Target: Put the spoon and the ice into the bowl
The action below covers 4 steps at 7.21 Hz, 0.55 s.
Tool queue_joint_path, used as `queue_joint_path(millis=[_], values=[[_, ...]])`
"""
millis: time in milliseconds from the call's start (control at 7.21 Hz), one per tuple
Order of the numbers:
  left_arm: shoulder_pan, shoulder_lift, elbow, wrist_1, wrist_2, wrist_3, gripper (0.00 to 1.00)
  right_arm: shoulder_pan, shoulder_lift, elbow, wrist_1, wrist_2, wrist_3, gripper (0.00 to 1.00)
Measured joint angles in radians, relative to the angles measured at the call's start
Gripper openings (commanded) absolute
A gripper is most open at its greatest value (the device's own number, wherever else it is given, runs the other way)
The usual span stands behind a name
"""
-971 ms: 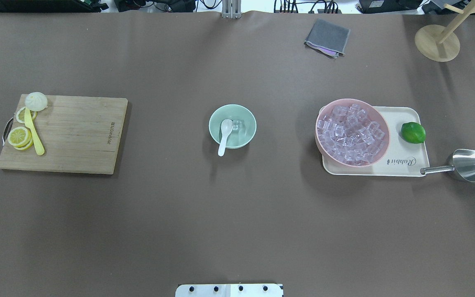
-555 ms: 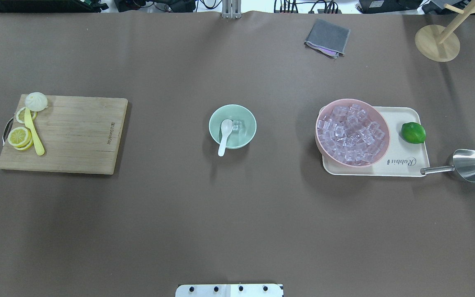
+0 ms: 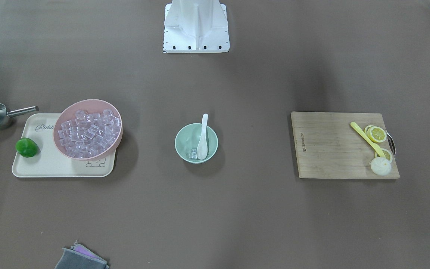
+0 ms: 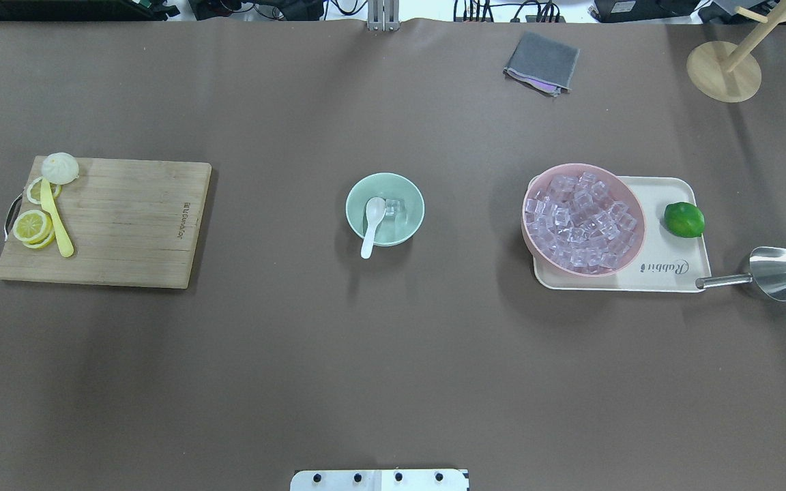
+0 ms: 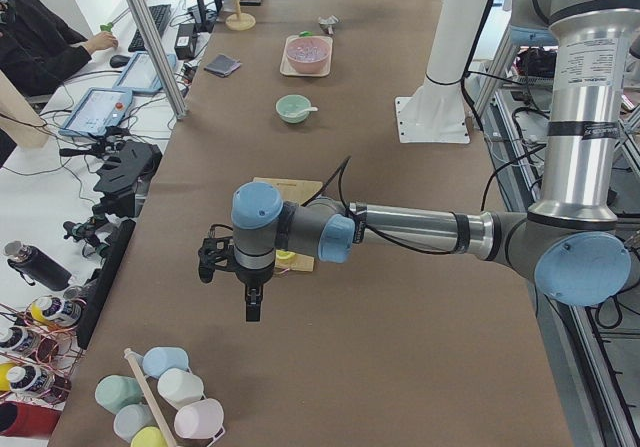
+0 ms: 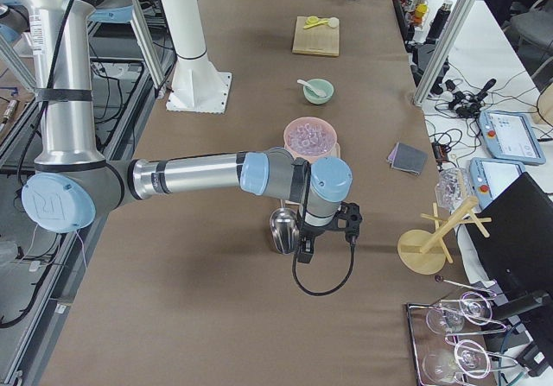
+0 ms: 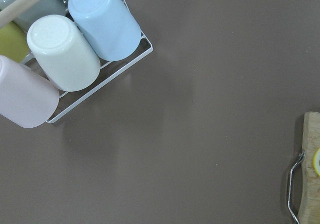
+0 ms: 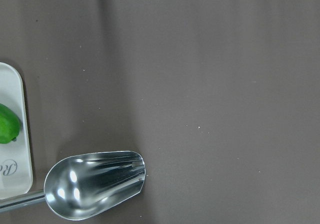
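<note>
The mint-green bowl (image 4: 408, 219) stands at the table's middle, also in the front-facing view (image 3: 184, 139). The white spoon (image 4: 371, 225) lies in it, scoop inside, handle over the near rim. One clear ice cube (image 4: 394, 206) sits in the bowl beside the scoop. My left gripper (image 5: 250, 307) hangs over the table's left end, far from the bowl; it shows only in the exterior left view and I cannot tell its state. My right gripper (image 6: 304, 246) hangs by the steel scoop at the right end; it shows only in the exterior right view and I cannot tell its state.
A pink bowl (image 3: 119, 138) of ice cubes and a lime (image 4: 683, 219) sit on a cream tray (image 4: 666, 269). A steel scoop (image 4: 775, 273) lies right of it. A cutting board (image 4: 127, 218) with lemon slices and a yellow utensil (image 4: 57, 221) is at the left. A cup rack (image 7: 75, 48) is under the left wrist.
</note>
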Motion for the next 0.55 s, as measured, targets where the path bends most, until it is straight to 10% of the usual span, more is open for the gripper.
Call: queue_joint_path(millis=[555], values=[[0.000, 0.001, 0.002, 0.000, 0.001, 0.000, 0.98, 0.000, 0.003, -0.010, 0.001, -0.001, 0.000, 1.00]])
